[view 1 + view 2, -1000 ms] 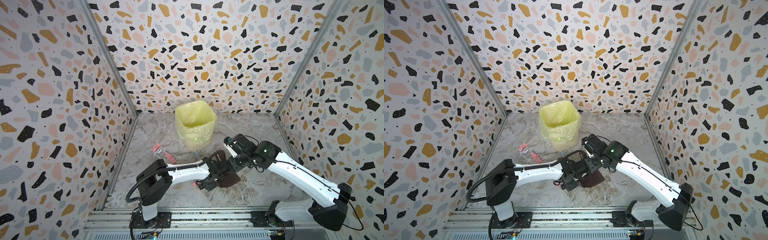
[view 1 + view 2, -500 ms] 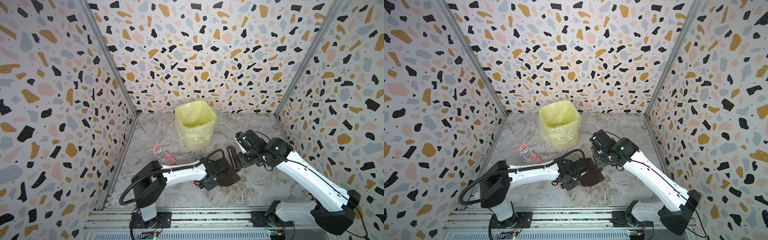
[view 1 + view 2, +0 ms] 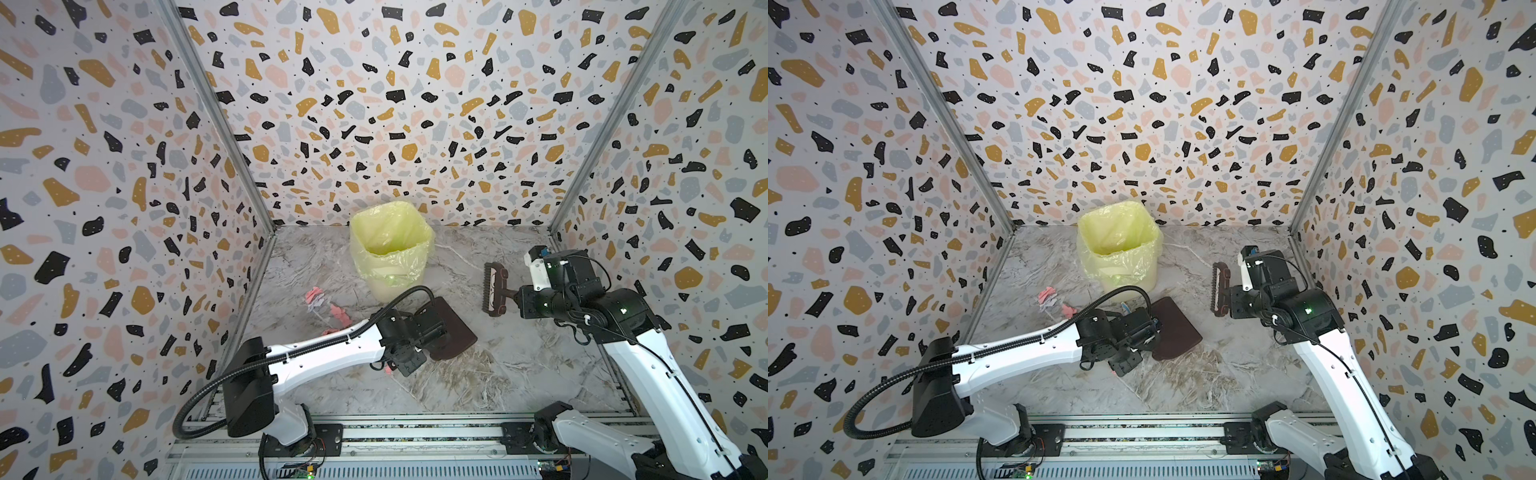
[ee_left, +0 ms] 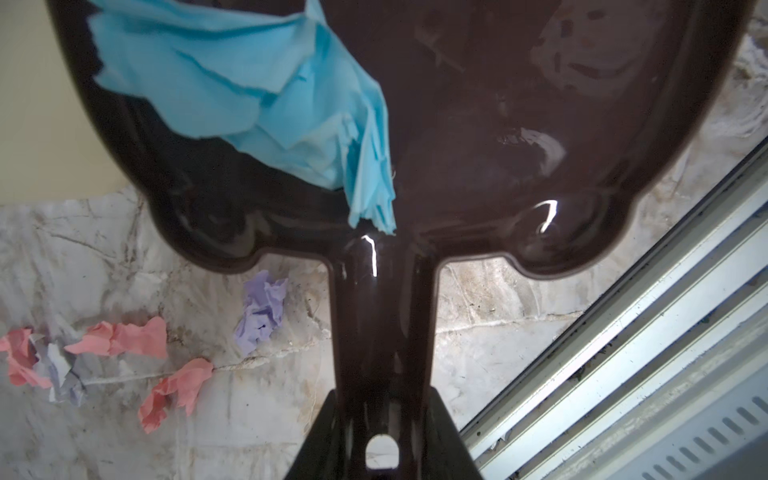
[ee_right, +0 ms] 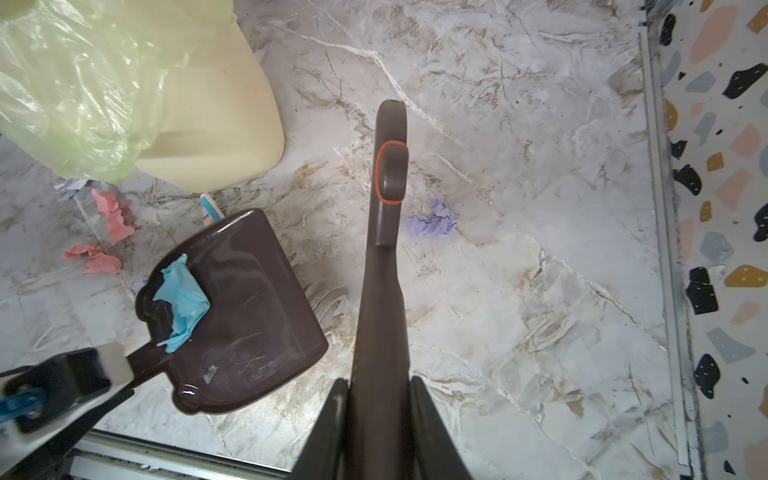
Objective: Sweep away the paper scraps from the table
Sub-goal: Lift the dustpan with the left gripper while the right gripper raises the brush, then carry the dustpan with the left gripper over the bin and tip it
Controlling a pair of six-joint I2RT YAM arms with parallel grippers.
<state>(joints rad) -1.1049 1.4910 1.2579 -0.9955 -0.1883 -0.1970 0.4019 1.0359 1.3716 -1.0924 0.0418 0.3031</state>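
**Blue scrap carried in dustpan; others left on worktop**

The dustpan handle is gripped by the left fingers, which are closed around it. The pan is held in front of the bin. The blue scrap is lodged inside the pan, toward the handle end. The pan is lifted clear of the worktop.

The brush is clamped by its handle in the closed right fingers. It is held raised, well to the right of the dustpan, with the bristles turned toward the bin.

Pink scraps are scattered on the worktop left of the bin, and a lilac scrap lies beside the dustpan handle. A second lilac scrap is seen on bare worktop, just beside the brush head in the right wrist view.
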